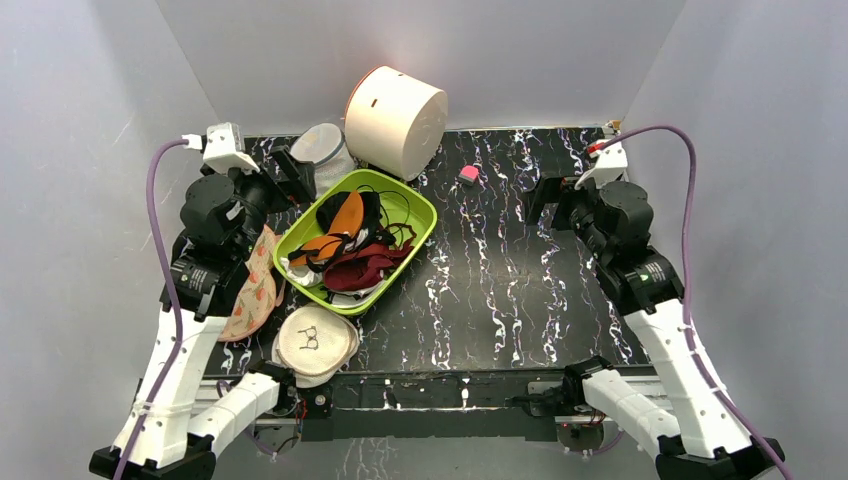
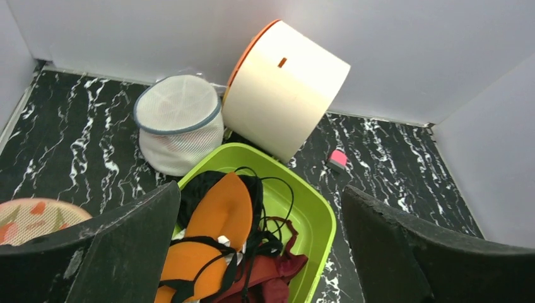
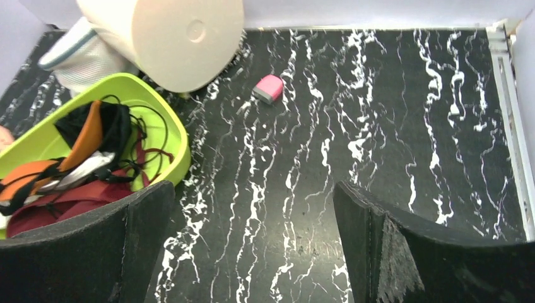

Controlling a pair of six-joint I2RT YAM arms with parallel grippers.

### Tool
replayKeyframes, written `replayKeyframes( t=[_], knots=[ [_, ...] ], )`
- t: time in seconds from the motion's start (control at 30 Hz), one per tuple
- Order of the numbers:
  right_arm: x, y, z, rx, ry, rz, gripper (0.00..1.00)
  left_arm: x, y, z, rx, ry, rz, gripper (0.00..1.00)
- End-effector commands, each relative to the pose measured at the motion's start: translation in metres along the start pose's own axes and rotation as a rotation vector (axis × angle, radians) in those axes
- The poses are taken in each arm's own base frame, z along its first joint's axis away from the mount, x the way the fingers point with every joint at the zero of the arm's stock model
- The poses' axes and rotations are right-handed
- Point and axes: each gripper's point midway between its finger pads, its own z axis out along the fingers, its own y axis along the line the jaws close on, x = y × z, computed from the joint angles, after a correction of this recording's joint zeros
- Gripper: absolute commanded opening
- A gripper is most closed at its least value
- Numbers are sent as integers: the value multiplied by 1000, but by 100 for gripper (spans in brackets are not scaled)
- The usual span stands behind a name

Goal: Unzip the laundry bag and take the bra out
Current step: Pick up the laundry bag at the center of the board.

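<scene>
Peach printed laundry bag (image 1: 260,288) (partly hidden) lies flat, left side.

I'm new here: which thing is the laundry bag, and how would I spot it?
Start at the lime-green tub. Just to its left, partly under the left arm, lies the laundry bag, a flat peach-beige pouch. Unlike the round cream pouch with a glasses drawing nearer the arms' bases and the white mesh cylinder at the back, it carries small red-orange and green motifs.

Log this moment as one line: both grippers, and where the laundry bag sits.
left gripper open, empty | right gripper open, empty | laundry bag beside left arm, left of green tray, not gripped
</scene>
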Motion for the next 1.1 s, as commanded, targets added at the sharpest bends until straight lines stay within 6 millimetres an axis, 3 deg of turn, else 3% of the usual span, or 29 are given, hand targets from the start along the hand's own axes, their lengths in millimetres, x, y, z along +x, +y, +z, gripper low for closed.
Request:
replayKeyframes(
  t=[0.0,0.27,0.5,0.73,0.93,1.07],
  knots=[
    [-5,-12,16,24,-78,39,98,12,17,1,-57,37,-24,98],
    [23,-42,40,89,-82,98,98,42,49,0,-163,117,-60,98],
    [16,-55,48,130,-159,193,98,78,67,-7,-216,224,-90,98],
    [4,-27,53,5,-165,291,98,115,76,-15,-246,338,-123,98],
    [22,4,65,-160,-8,267,98,141,78,-23,-254,427,-148,98],
    [27,17,68,-244,6,281,98,157,86,-30,-297,478,-148,98]
  ],
)
